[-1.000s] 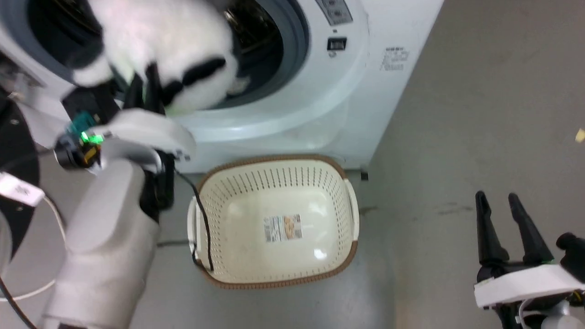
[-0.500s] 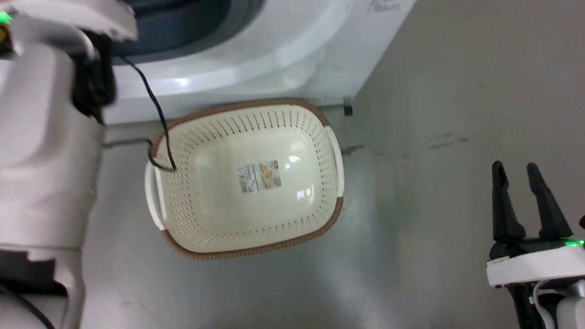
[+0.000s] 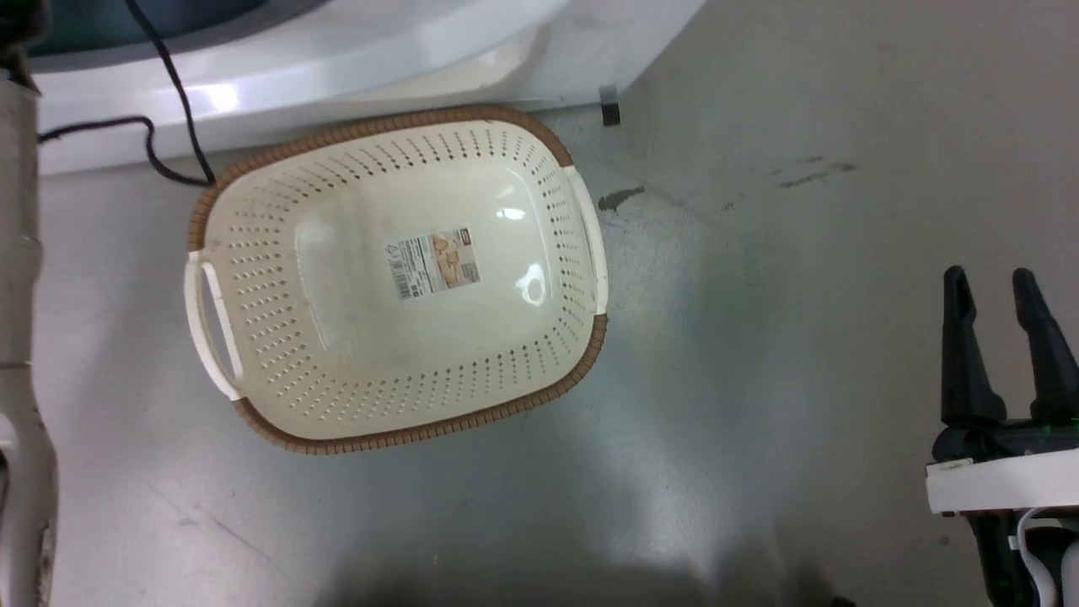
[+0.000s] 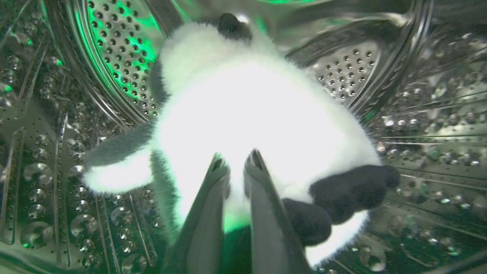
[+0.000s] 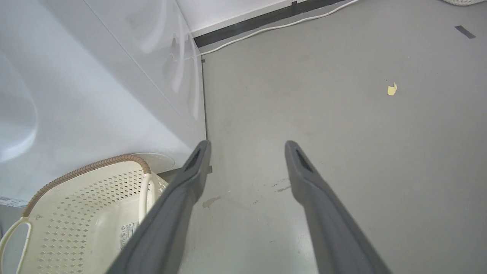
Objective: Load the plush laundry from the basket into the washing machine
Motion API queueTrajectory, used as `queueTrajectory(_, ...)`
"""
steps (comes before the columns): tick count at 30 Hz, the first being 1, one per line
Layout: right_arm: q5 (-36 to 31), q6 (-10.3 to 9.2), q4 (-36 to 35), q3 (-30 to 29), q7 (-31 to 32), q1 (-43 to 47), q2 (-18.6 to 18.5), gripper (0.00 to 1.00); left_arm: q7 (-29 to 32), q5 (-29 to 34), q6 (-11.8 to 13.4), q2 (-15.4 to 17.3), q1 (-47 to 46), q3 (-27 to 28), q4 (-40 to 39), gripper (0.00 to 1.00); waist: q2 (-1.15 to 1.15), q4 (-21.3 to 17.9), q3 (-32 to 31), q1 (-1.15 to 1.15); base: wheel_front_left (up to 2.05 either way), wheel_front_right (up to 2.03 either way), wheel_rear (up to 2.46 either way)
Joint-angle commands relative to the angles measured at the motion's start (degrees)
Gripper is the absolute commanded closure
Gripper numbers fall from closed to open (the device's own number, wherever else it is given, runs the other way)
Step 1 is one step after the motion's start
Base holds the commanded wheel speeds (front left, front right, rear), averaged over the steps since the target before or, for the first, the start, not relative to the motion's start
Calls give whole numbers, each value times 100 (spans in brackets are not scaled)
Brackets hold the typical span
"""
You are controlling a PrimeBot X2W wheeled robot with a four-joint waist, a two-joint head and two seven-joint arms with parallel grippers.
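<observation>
Plush laundry went from the door mouth deep into the washing machine drum, left claw pinched narrow on its fur; right claw hung wide beside that machine, basket at its foot.

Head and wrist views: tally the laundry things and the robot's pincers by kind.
plush toy: 1
basket: 1
washing machine: 1
pincers: 2 (left pincer, right pincer)
Total: 5

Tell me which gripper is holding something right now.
The left gripper: it pinches the plush laundry inside the steel drum. The right gripper is open over the floor, holding nothing.
</observation>
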Motion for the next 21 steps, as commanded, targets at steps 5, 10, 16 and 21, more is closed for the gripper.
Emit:
queueTrajectory(5,41,-4,-132,-57,5,57,-39,0,2,-20,106,36,-304,80,73,0,0,1,142,-1,0,0,0)
queueTrajectory(10,34,-4,-172,-85,35,48,-45,0,-8,-85,60,-12,-364,71,211,0,0,53,152,-1,0,0,0)
queueTrajectory(16,15,-4,-157,-73,60,-14,-70,0,-132,-113,-131,-149,-315,-33,394,0,0,184,7,-1,0,0,0)
queueTrajectory(21,-20,-4,-56,-50,79,-129,-134,0,-303,-39,-412,-366,75,-191,553,0,0,355,-429,-1,0,0,0)
